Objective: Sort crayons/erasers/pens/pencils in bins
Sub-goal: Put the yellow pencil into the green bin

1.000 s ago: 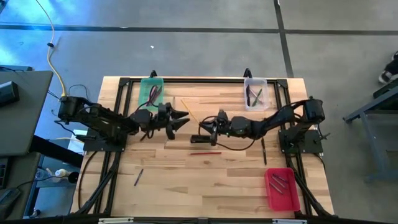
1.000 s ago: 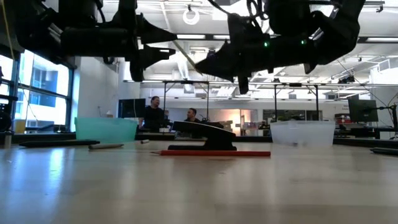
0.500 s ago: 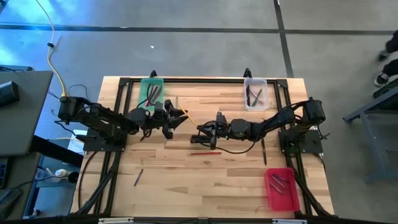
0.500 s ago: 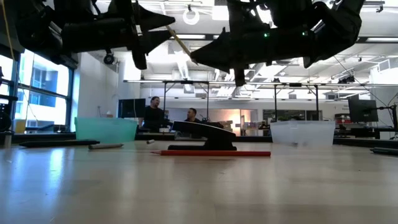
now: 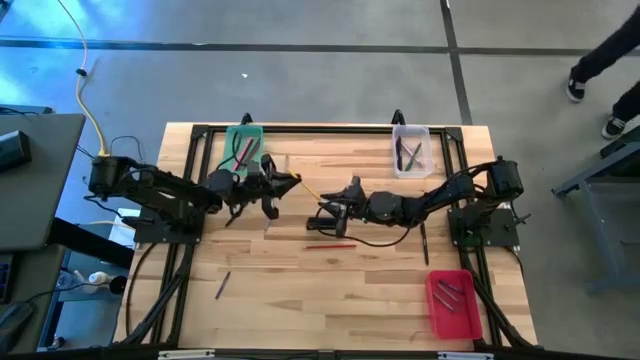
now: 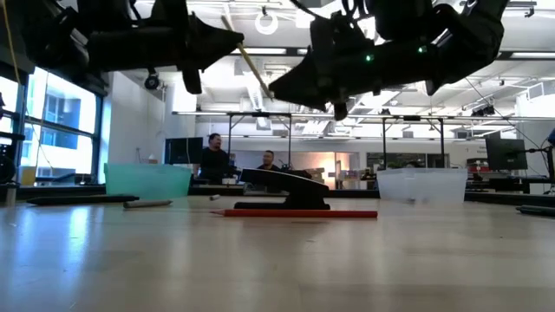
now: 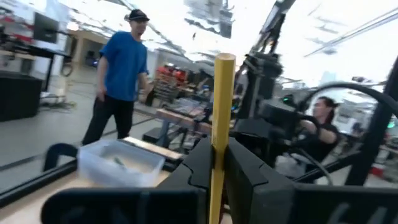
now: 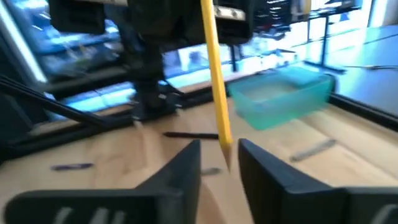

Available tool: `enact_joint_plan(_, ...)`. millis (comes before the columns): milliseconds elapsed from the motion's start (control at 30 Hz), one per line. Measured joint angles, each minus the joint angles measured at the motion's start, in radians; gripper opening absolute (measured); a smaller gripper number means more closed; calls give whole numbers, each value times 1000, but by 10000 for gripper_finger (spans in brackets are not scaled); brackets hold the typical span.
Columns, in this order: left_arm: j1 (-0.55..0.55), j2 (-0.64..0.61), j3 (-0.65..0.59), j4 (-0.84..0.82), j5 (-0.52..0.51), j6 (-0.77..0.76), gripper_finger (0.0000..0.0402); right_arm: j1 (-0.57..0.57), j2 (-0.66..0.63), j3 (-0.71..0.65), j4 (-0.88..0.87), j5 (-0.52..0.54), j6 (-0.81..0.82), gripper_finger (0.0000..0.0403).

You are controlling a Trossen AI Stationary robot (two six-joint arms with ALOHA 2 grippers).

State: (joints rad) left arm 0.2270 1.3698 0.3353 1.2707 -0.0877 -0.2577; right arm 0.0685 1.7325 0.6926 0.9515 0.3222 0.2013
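Observation:
A yellow pencil (image 6: 251,65) hangs slanted above the table's middle. My left gripper (image 5: 290,181) is shut on it, coming from the left. My right gripper (image 8: 219,158) stands open at the pencil's pointed tip (image 8: 226,157), one finger on either side, with a gap showing on both sides. The green bin (image 5: 244,146) sits at the far left, the clear bin (image 5: 411,148) at the far right, the red bin (image 5: 453,302) at the near right. A red pencil (image 5: 330,245) lies flat on the table below the grippers. My left gripper pinches the yellow pencil's shaft (image 7: 216,146) between its two fingers, on the part toward the blunt end (image 7: 224,60). The fingers come about level from the table's left and lie across the pencil. The pencil is lifted clear, slanting down toward my right gripper.
A dark flat object (image 5: 325,226) lies beside the red pencil. One pen (image 5: 222,284) lies at the near left, another dark one (image 5: 423,243) by the right arm's base. Black frame rails run along the table's edges. People show in the room beyond.
My left gripper, wide open a second ago, has shut on the yellow pencil, which my right gripper held up. My right gripper's fingers now stand apart from the pencil's tip. Both hands have stayed about where they were.

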Motion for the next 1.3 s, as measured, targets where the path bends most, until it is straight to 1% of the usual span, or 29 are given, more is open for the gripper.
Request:
enact_joint_plan(67,25,-39,9,-81,0,0,6,-2,0,0,-25,39,-12,129)
enact_joint_plan(167,71,-123,40,-263,0,3,5,-3,0,0,-67,89,-30,165)
enact_joint_plan(267,120,-219,107,-542,-11,44,5,-3,0,0,-119,130,-60,185)
enact_joint_plan(333,155,-275,179,-782,-35,83,5,-3,0,0,-148,157,-68,183)
enact_joint_plan(400,194,-314,275,-1052,-74,123,5,-2,0,0,-168,188,-76,167)
enact_joint_plan(533,283,-323,489,-1557,-234,175,4,-2,0,0,-180,213,-94,106)
enact_joint_plan(600,332,-303,575,-1719,-287,175,4,-2,0,0,-179,213,-101,67)
enact_joint_plan(633,361,-289,609,-1779,-294,175,4,-2,0,0,-179,212,-105,46)
enact_joint_plan(667,388,-273,637,-1827,-294,172,4,-2,0,0,-178,212,-106,26)
enact_joint_plan(733,448,-236,676,-1891,-280,167,4,-2,0,0,-178,212,-107,8)
enact_joint_plan(900,574,-103,701,-1937,-224,177,4,-2,0,0,-178,201,-109,21)
enact_joint_plan(1033,657,19,701,-1935,-203,191,5,-2,0,0,-183,200,-113,6)
enact_joint_plan(1167,715,110,701,-1933,-196,193,6,-2,0,0,-185,200,-113,4)
enact_joint_plan(1300,749,167,701,-1923,-149,202,7,-2,0,0,-185,199,-113,1)
